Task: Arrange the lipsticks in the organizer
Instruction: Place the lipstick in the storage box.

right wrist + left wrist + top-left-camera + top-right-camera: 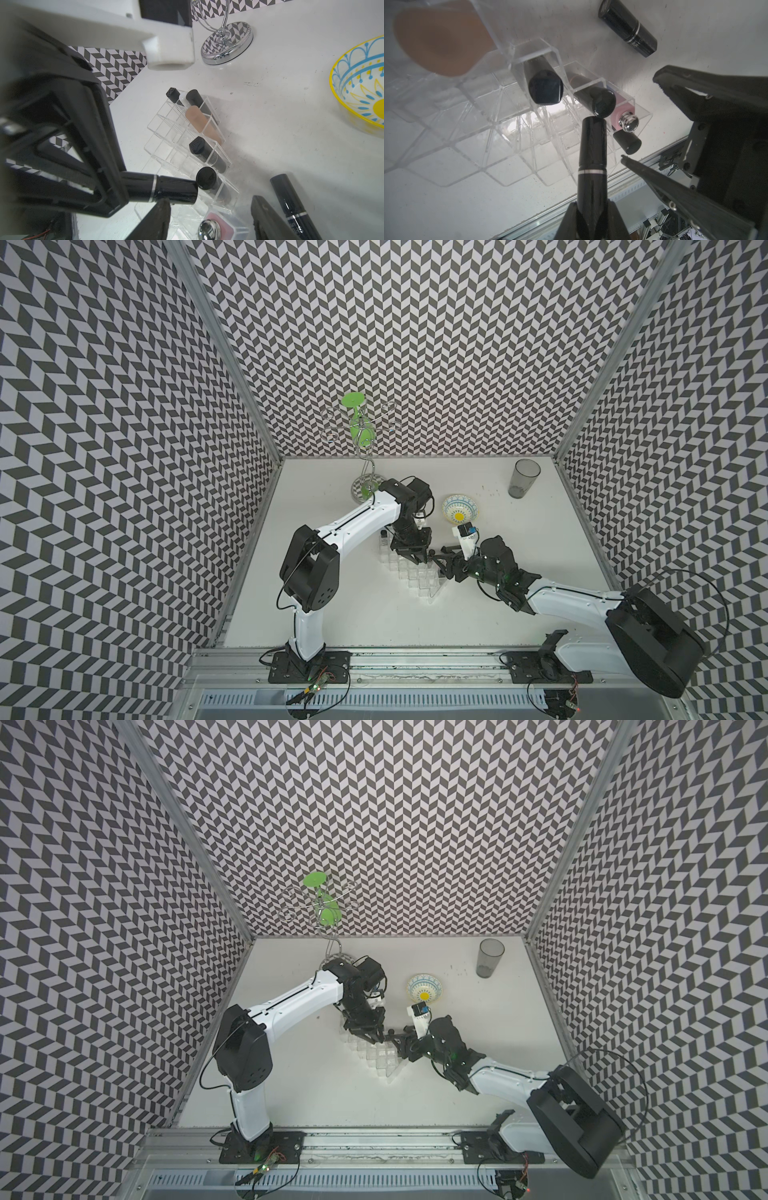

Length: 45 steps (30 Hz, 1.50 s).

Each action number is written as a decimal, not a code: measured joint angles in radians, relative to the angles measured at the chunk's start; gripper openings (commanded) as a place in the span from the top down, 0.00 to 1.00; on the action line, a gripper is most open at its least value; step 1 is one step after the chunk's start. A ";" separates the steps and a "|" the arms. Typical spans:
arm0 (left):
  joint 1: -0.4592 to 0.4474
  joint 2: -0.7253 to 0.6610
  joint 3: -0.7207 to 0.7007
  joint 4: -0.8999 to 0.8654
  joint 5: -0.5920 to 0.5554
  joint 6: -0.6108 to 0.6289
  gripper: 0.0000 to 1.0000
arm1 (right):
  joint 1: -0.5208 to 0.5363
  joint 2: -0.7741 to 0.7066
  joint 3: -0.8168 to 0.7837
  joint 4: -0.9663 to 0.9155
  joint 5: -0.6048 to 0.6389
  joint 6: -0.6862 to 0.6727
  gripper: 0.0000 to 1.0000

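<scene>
left grip [592, 216]: fingers clamping the base end of a black tube [592, 149], silver band just past the pads, rest sticking out free

held tube: hanging tilted over the rack [419, 576] mid-table, not sitting in a cell yet. Free end looking like it's touching the round cap [602, 101] of a seated tube

right grip [209, 218]: fingers spread wide, gripping nothing, hovering at the rack's right side w/ the pink tube [620, 106] showing between them

rack: row along the far-right edge partly filled, w/ a faceted black [545, 87], a beige [197, 118], the round-cap black and the pink. Most other cells looking empty afaict

loose tube [291, 207]: lying flat on the table just right of the rack, bowl [459, 508] side

step, imo: lining the held tube up w/ a free cell

risk 1: tip is crowding that round cap, so any push fwd is prob going to lever the seated tube over or shove the rack sideways, since nothing's pinning it down

risk 2: tube's going in tilted, so the edge could be catching a cell wall and jamming instead of dropping

risk 3: only the base end is being held, so a bump at the tip could be twisting it in the pads

risk 4: both grips are working the same corner, so fingers could be clipping each other or the pink tube's chrome cap
</scene>
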<state>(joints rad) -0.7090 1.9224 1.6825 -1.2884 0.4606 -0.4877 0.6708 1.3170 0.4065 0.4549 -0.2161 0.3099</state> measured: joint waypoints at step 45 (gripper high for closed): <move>0.019 0.032 0.033 0.021 -0.013 0.020 1.00 | -0.010 0.111 0.082 -0.013 -0.001 -0.008 0.38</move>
<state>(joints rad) -0.6895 1.9545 1.7157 -1.2678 0.4473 -0.4679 0.6609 1.4284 0.4885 0.4419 -0.2173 0.3016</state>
